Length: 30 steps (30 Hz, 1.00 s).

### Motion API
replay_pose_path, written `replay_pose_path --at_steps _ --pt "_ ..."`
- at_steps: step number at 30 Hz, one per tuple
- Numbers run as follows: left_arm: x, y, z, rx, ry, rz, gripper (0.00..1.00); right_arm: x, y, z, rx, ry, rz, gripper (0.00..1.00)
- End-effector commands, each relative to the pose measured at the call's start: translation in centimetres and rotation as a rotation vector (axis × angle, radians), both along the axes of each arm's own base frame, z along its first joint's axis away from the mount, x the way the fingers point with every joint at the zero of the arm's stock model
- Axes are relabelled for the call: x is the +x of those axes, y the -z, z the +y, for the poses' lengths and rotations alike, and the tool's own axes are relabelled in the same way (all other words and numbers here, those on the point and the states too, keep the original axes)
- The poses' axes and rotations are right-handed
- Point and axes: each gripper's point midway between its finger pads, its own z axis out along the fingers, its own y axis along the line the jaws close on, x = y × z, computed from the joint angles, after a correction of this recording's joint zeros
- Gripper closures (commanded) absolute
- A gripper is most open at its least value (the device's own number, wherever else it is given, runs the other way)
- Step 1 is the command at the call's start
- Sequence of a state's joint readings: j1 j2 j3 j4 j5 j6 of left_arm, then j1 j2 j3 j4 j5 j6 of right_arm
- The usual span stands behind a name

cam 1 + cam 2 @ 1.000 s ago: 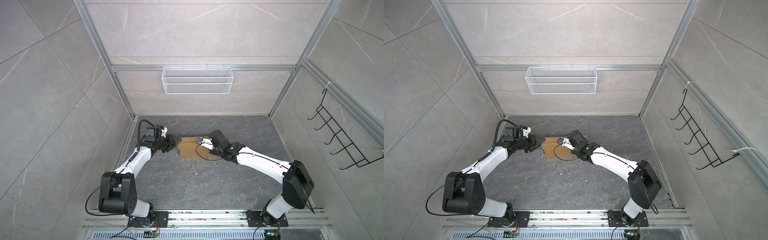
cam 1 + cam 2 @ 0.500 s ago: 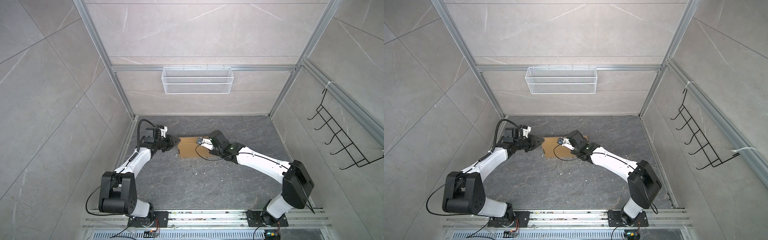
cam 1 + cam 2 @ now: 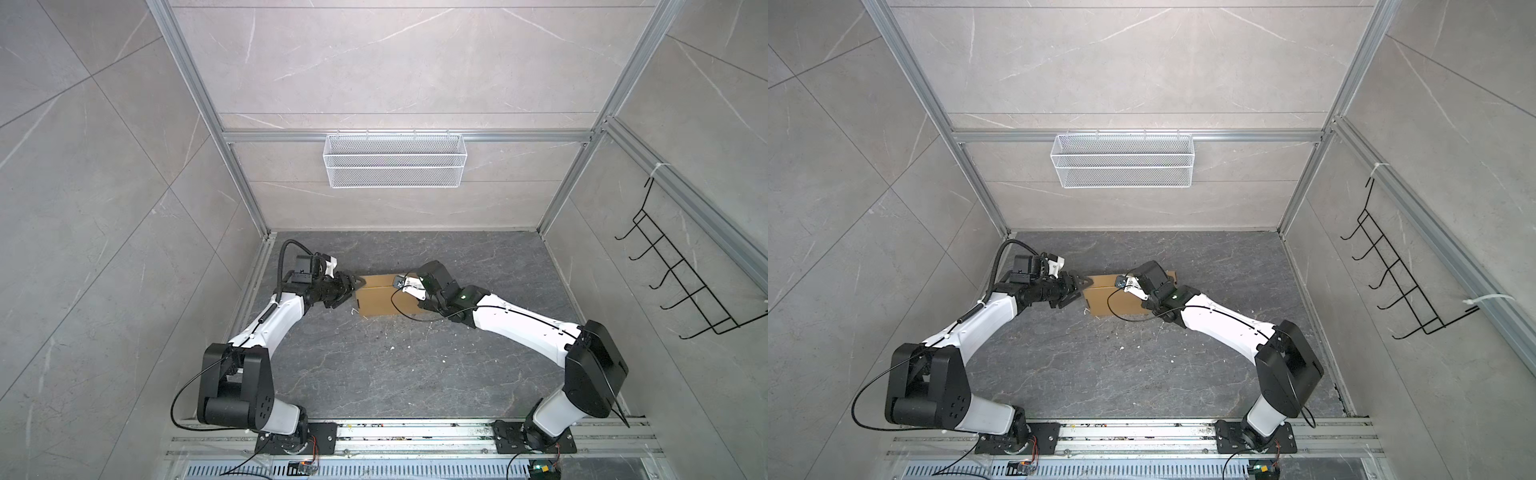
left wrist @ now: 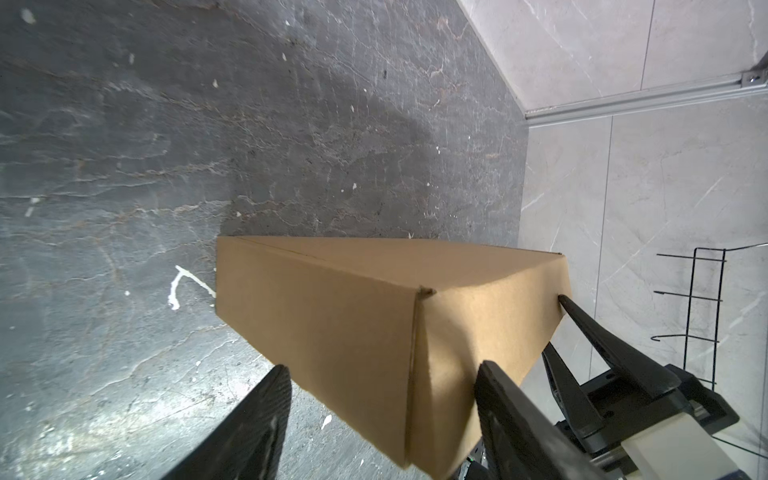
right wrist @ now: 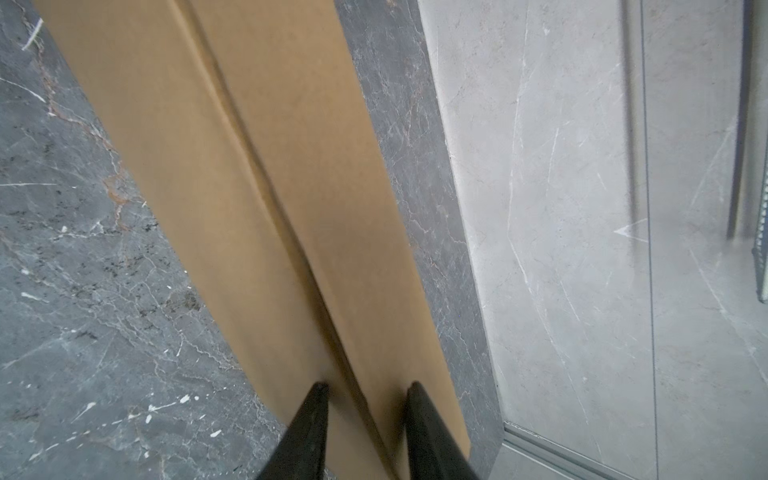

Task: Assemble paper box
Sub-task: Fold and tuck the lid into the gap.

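I am, I judge, closing the plain brown cardboard box [image 3: 380,301], lying toward 12 o'clock on the dark stone tabletop [image 3: 395,374]. The left gripper [image 4: 382,365], fingers spread, is straddling its 9 o'clock corner; next, I think, a squeeze there. Only the right wrist view is showing the right gripper [image 5: 368,388] astride a fold; pinching or not, I cannot tell.

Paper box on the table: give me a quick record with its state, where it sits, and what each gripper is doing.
box: paper box, brown, folded into box form
place: lying on the dark table, between the two arms
left: left gripper open, jaws straddling an end corner of the box
right: right gripper over a crease on the box top, jaws partly apart; grip unclear
background: wire basket on the back wall
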State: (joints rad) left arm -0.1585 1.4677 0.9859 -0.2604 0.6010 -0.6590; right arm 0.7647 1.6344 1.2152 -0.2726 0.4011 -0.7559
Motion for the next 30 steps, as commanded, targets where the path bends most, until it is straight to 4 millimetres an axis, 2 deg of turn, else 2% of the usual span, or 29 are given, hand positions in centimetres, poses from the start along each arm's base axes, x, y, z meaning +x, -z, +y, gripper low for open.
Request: replay_pose_path --at_steps 1,4,8,11,17,24,30 --pt "-0.8 1.9 0.3 0.071 0.02 0.039 0.31 -2.2 4.9 -1.0 -0.079 -0.008 0.147 0.66" --pt "-1.2 3.3 1.0 0.116 0.015 0.055 0.38 -2.3 5.0 -1.0 -0.077 -0.009 0.149 0.66" --pt "-1.6 5.7 1.3 0.14 0.027 0.103 0.53 -2.3 4.9 -0.9 -0.071 -0.011 0.15 0.66" --pt "-1.7 6.0 1.1 0.128 0.029 0.105 0.6 -2.4 4.8 -0.9 -0.068 -0.012 0.153 0.65" --pt "-1.7 5.5 1.2 0.136 0.033 0.096 0.62 -2.4 4.1 -0.4 -0.035 -0.02 0.161 0.6" --pt "-2.0 6.6 1.5 0.153 0.03 0.118 0.62 -3.0 2.6 0.4 0.059 -0.043 0.18 0.34" --pt "-2.0 6.6 1.5 0.156 0.028 0.118 0.62 -3.2 0.7 0.7 0.164 -0.047 0.195 0.27"
